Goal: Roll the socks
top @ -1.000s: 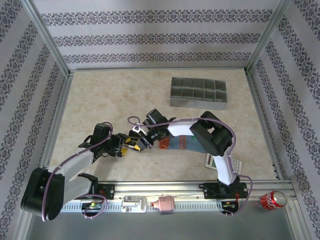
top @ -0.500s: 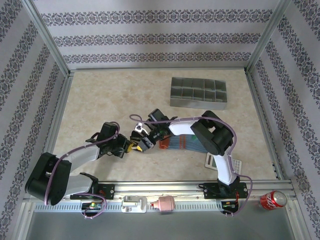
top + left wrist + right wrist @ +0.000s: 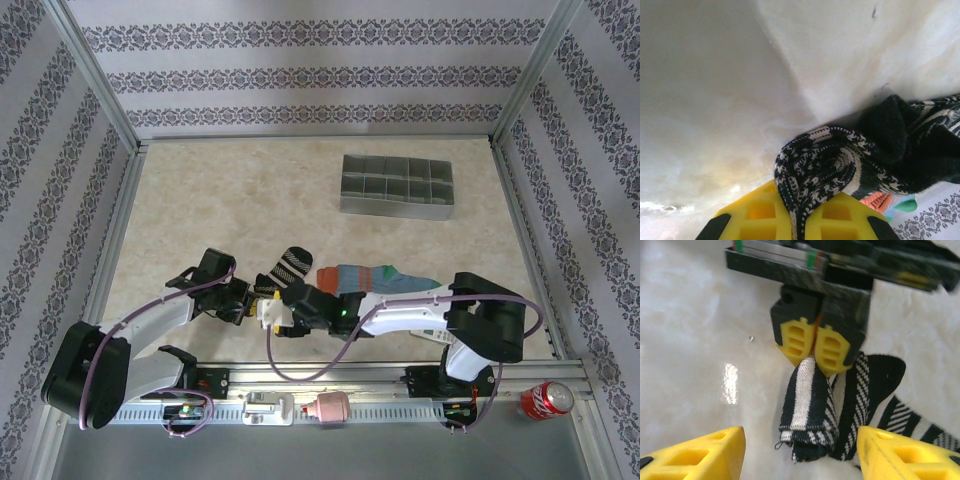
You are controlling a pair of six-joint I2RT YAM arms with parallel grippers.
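The socks (image 3: 350,277) lie side by side on the bench (image 3: 200,200) near the arm bases, barely begun: your left jaws pinch what seems a folded-over end of the black sock (image 3: 807,410), your right jaws stand open facing it, and the teal sock (image 3: 385,278) lies flat, unrolled.

Black-beige striped sock (image 3: 293,265), teal-orange sock (image 3: 375,278)

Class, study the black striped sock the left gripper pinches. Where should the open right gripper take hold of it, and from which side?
Grip the black striped sock at its folded end, the thick narrow bundle jutting past the tips of the left gripper. Come from the side opposite that gripper, where the right gripper faces it, jaws straddling the bundle.
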